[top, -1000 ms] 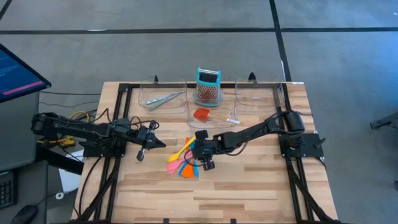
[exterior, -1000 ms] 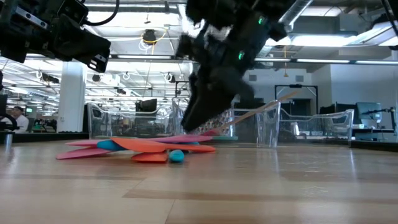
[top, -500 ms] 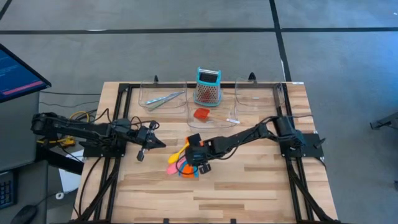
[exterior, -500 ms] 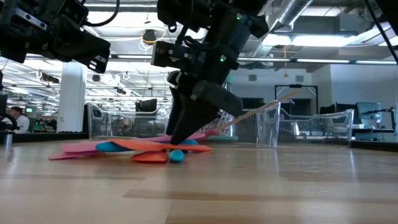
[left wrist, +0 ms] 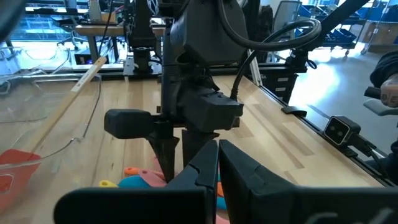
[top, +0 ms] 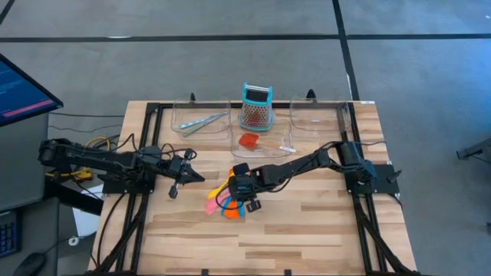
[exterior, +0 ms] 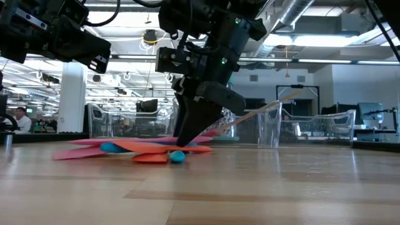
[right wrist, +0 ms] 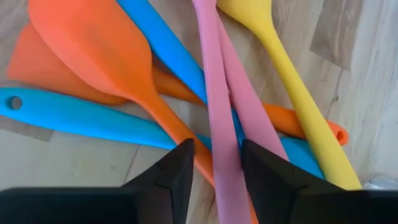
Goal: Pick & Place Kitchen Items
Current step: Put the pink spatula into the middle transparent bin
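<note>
The right gripper is down on the pile of slim plastic utensils in the middle of the wooden table; in the right wrist view its two dark fingers stand a narrow gap apart, straddling a long pink handle that runs straight between them; whether the pads actually press on it I cannot tell. Around that handle the heap is crossed every which way: a broad orange spatula blade, a blue handle with a hole in its end lying flat beneath, a yellow spoon angling off to the side, more orange poking out under the lot. From table height the fingers come steeply down into the stack, with a blue rounded end sticking out toward the camera. Over on the left side of the table the left gripper hangs above the wood, well apart from the pile, its fingers nearly together and holding nothing. At the back, a light-blue and a greenish slim utensil lie in a clear plastic tray; beside it stands a teal-topped perforated metal grater; a small red utensil sits in the middle clear tray.
</note>
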Robot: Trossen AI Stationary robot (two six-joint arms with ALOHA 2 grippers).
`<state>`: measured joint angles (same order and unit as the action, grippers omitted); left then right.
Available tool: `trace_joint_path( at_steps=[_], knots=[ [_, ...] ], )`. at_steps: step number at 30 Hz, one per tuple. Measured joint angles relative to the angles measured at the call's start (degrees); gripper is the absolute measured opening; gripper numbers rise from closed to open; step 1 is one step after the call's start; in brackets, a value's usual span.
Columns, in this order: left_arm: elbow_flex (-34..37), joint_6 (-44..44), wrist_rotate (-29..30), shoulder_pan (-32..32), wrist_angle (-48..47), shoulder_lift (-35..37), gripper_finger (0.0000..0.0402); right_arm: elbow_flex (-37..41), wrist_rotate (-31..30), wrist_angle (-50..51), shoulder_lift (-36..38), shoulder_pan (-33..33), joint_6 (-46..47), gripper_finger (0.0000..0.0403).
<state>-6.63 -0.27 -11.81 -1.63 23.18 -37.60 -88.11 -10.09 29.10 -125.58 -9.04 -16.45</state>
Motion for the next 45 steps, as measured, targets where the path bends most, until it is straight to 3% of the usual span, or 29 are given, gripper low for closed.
trace_joint_path(
  at_steps=[21, 33, 45],
  knots=[
    [0.0, 0.0, 0.0, 0.0, 0.0, 0.0, 0.0003, 0.2, 4.9, 0.6, 0.0, 2.3, 1.5, 0.0107],
    [0.0, 0.0, 0.0, 0.0, 0.0, 0.0, 0.0003, 0.3, 5.7, 0.7, 0.0, 2.5, 1.5, 0.0057],
    [0.0, -0.2, 0.0, 0.0, 0.0, 0.0, 0.0003, 0.2, 5.7, 1.0, 0.3, 2.5, 1.5, 0.0046]
  ],
)
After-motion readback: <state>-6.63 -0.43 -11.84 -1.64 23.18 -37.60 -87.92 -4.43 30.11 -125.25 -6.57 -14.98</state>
